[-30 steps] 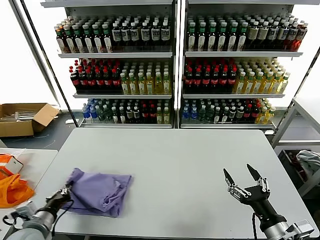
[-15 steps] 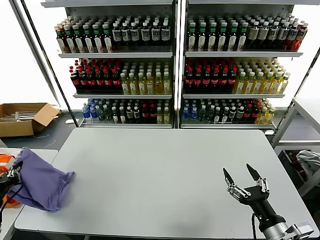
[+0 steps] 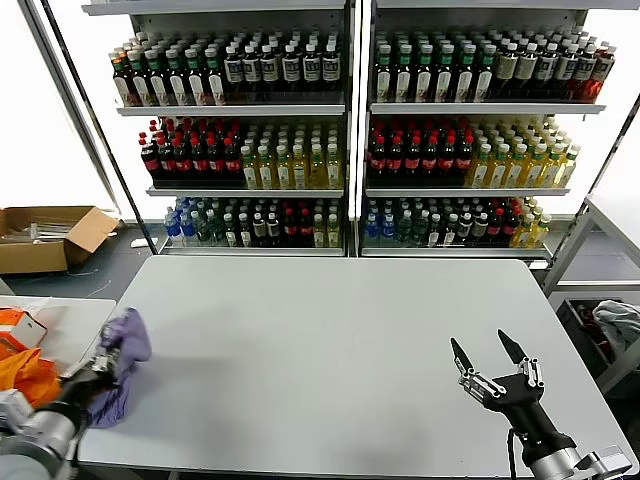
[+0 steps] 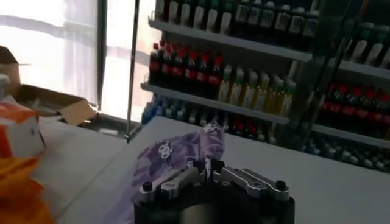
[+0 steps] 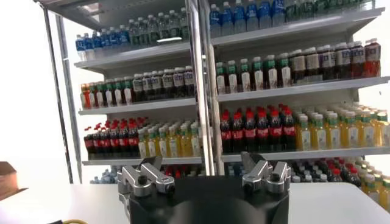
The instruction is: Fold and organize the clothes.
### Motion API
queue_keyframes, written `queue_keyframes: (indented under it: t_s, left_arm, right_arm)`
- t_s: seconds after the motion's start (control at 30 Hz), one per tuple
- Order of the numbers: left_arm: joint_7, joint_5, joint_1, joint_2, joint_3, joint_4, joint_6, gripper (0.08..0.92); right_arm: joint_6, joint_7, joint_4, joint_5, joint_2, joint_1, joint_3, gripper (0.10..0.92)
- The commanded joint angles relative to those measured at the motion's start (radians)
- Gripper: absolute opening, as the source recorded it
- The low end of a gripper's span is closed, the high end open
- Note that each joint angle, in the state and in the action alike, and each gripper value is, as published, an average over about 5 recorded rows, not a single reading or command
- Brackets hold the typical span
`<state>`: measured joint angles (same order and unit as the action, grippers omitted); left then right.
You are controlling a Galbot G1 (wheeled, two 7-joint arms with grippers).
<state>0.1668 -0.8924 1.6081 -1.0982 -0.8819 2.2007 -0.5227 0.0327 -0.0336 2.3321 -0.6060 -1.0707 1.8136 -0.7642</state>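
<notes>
A lavender T-shirt (image 3: 124, 362) hangs bunched at the left edge of the grey table (image 3: 330, 340), draped partly over that edge. My left gripper (image 3: 102, 366) is shut on a fold of it. In the left wrist view the cloth (image 4: 173, 159) shows a white print and rises in a peak out of the closed left gripper (image 4: 207, 167). My right gripper (image 3: 491, 357) hovers open over the table's front right, holding nothing. In the right wrist view the right gripper (image 5: 203, 164) faces the shelves, with its fingers spread wide.
A bright orange bag (image 3: 24, 368) lies on a low white side table (image 3: 72, 322) to the left. A cardboard box (image 3: 45, 235) sits on the floor behind it. Bottle shelves (image 3: 340, 130) fill the back. A grey cloth (image 3: 620, 322) lies at the far right.
The shirt lay spread on the table's front left, was swung out over the side table, and is now bunched at the table's left edge. The right arm barely moved.
</notes>
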Motion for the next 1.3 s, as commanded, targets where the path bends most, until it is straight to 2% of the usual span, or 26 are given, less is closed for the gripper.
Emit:
queue_keyframes:
  t_s: [0.03, 0.2, 0.33, 0.4, 0.53, 0.73, 0.9, 1.1, 1.3]
  left_arm:
    - [0.178, -0.133, -0.096, -0.187, 0.569, 0.014, -0.006, 0.115]
    - [0.202, -0.258, -0.198, -0.218, 0.649, -0.103, 0.049, 0.115]
    - [0.209, -0.371, -0.262, -0.232, 0.648, -0.122, 0.091, 0.115]
    - [0.183, -0.423, -0.273, -0.234, 0.639, -0.109, 0.110, 0.117]
    - [0.068, -0.473, -0.246, -0.221, 0.622, -0.084, 0.115, 0.150]
    - [-0.049, -0.536, -0.190, -0.186, 0.556, -0.011, 0.104, 0.309]
    - [-0.069, -0.581, -0.180, -0.137, 0.437, 0.039, 0.099, 0.456]
    - [-0.121, -0.258, -0.180, -0.061, 0.344, 0.040, 0.165, 0.629]
    - [-0.143, -0.152, -0.158, -0.073, 0.265, 0.057, 0.192, 0.789]
  right_arm:
    - [0.008, 0.003, -0.002, 0.003, 0.004, 0.015, -0.010, 0.823]
    - [0.040, 0.012, 0.001, 0.016, 0.007, 0.021, -0.001, 0.823]
    - [0.081, 0.024, 0.004, 0.041, 0.015, 0.020, 0.018, 0.823]
    - [0.110, 0.038, 0.005, 0.060, 0.020, 0.012, 0.040, 0.823]
    - [0.188, 0.076, 0.008, 0.067, 0.035, -0.030, 0.100, 0.823]
    - [0.321, 0.136, -0.022, -0.021, 0.063, -0.157, 0.218, 0.823]
    - [0.403, 0.175, -0.086, -0.080, 0.075, -0.295, 0.420, 0.823]
    - [0.515, 0.220, -0.191, -0.229, 0.078, -0.567, 0.696, 0.823]
    - [0.545, 0.228, -0.325, -0.384, 0.024, -0.758, 0.907, 0.823]
